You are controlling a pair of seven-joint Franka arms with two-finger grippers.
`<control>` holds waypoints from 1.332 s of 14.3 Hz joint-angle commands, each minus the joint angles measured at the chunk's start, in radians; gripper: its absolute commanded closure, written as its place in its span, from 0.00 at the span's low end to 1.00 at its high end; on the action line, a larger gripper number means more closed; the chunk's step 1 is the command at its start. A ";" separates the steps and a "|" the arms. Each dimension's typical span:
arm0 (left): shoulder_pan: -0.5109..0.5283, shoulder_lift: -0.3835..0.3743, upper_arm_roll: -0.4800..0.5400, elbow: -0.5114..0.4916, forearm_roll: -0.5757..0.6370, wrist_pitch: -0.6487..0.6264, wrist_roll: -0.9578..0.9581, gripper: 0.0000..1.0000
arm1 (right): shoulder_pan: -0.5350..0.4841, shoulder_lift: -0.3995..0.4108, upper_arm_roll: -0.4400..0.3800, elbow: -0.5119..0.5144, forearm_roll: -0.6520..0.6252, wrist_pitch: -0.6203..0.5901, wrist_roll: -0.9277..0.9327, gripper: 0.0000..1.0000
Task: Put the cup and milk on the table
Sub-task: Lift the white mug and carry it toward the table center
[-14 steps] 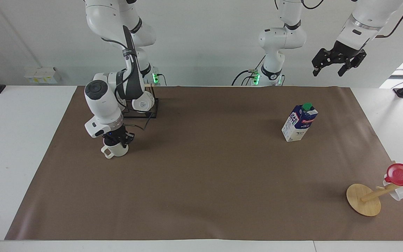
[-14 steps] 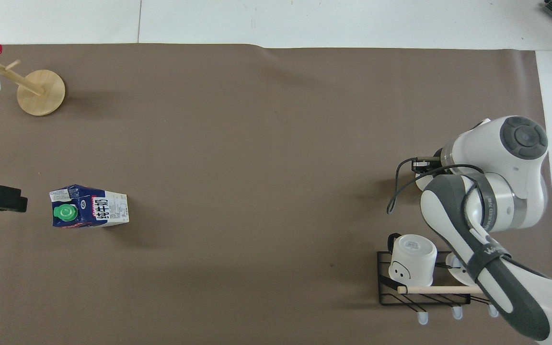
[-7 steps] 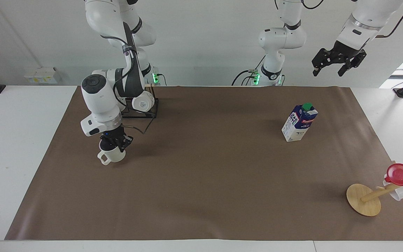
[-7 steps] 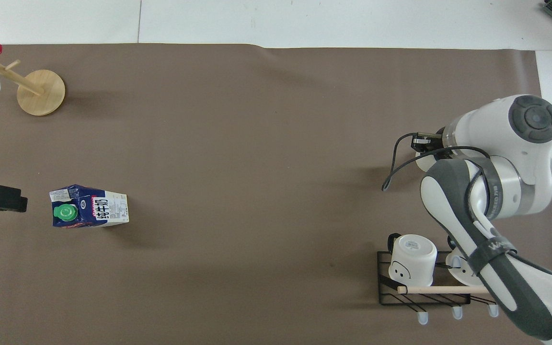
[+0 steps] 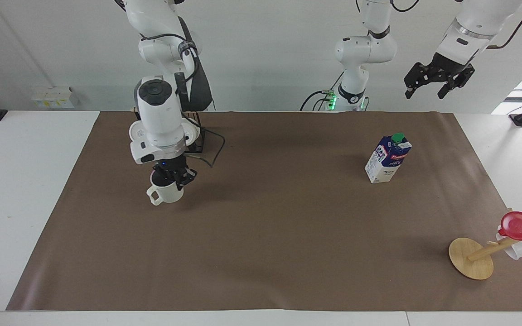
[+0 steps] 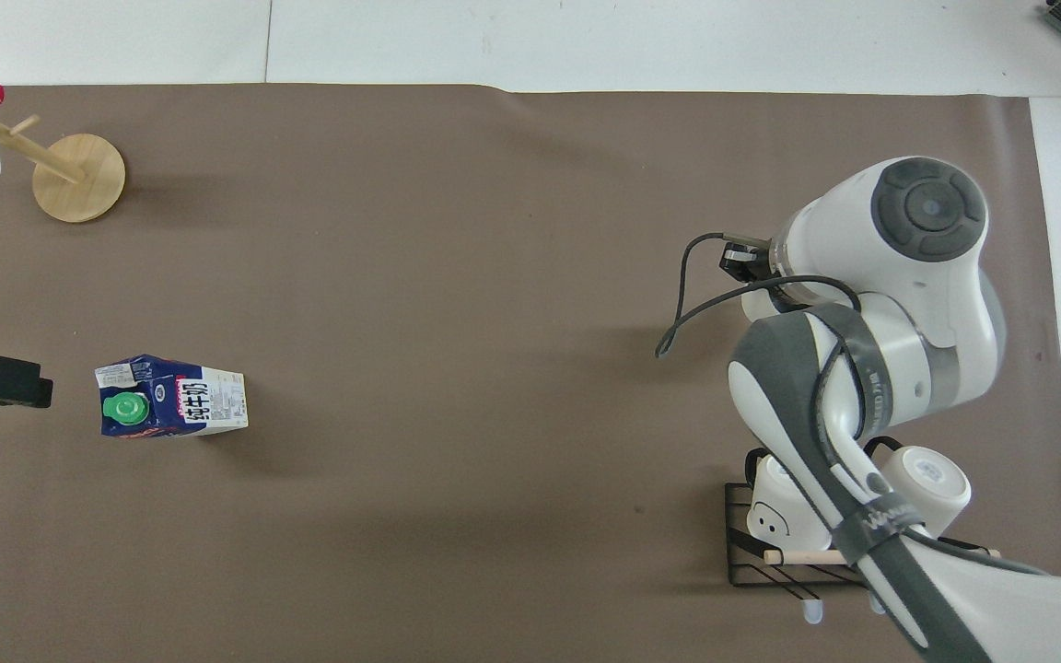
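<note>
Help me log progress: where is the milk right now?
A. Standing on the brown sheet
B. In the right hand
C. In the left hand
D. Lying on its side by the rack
A: the milk stands upright on the brown sheet, with the left hand open in the air above it and the right hand shut on the cup.

White rounded arms (image 5: 159, 113), grey joint caps, black cables
</note>
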State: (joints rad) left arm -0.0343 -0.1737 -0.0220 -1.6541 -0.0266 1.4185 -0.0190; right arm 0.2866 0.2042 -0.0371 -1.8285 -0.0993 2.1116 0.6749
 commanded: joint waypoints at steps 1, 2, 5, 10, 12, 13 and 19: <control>0.013 0.006 -0.007 0.022 0.004 -0.023 -0.006 0.00 | 0.042 0.006 0.003 0.018 -0.002 -0.019 0.165 1.00; 0.013 0.006 -0.007 0.022 0.004 -0.023 -0.006 0.00 | 0.063 0.006 0.003 0.018 0.004 -0.019 0.211 1.00; 0.013 0.006 -0.007 0.022 0.004 -0.023 -0.006 0.00 | 0.129 0.014 0.009 0.017 0.004 -0.015 0.343 1.00; 0.013 0.006 -0.007 0.022 0.004 -0.023 -0.006 0.00 | 0.250 0.044 0.009 0.020 -0.004 0.007 0.524 1.00; 0.013 0.006 -0.007 0.022 0.004 -0.023 -0.006 0.00 | 0.299 0.090 0.009 0.043 -0.008 0.016 0.612 1.00; 0.013 0.006 -0.007 0.022 0.004 -0.023 -0.006 0.00 | 0.328 0.116 0.009 0.055 -0.010 0.040 0.655 1.00; 0.013 0.006 -0.007 0.022 0.004 -0.023 -0.006 0.00 | 0.356 0.170 0.008 0.055 -0.020 0.145 0.692 1.00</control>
State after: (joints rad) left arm -0.0343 -0.1737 -0.0220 -1.6541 -0.0266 1.4185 -0.0190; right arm 0.6496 0.3518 -0.0278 -1.7941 -0.0991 2.2304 1.3503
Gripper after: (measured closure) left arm 0.000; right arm 0.956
